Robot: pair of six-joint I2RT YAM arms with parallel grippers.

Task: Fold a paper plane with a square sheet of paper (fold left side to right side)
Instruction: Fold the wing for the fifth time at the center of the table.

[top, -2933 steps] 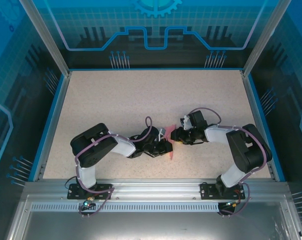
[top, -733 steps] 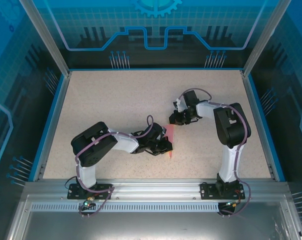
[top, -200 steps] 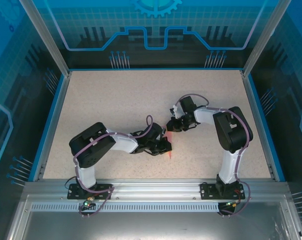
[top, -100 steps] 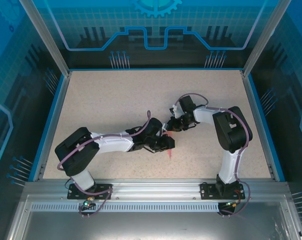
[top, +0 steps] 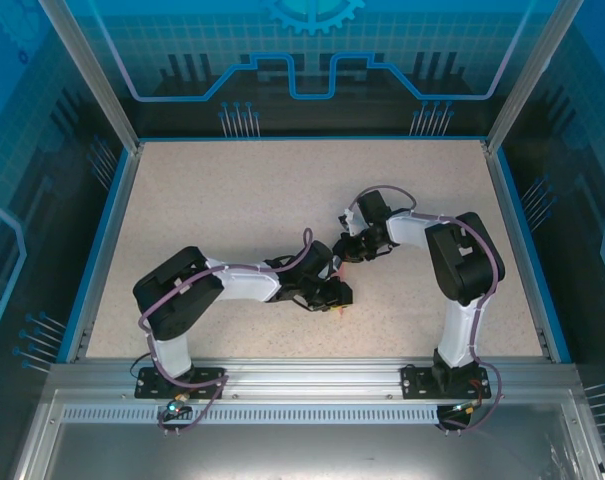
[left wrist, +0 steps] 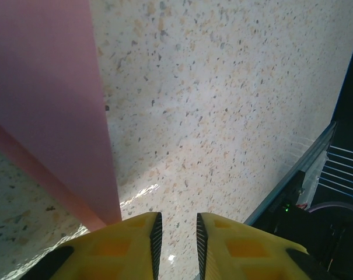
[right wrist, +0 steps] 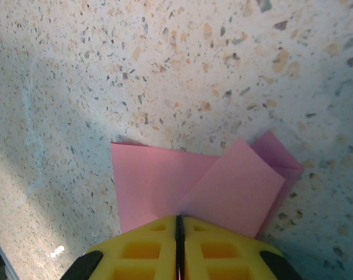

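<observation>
The left gripper [left wrist: 176, 220] now parts its fingers, releasing the creased thin pink-red paper sheet [right wrist: 164, 181] that the closed right gripper [right wrist: 180, 221] pinches, so the crease seems pressed.

The paper [right wrist: 194, 186] was thin and matt pink, smooth between sharp creases; the table top [right wrist: 164, 58] looked like speckled stone, fine-grained, with a faint sheen where light caught it; the fingers [left wrist: 118, 251] of my left gripper [left wrist: 176, 233] and of my right gripper [right wrist: 179, 233] were moulded yellow plastic, smooth and matt; the rail [top: 302, 385] at the near edge was brushed metal.
</observation>
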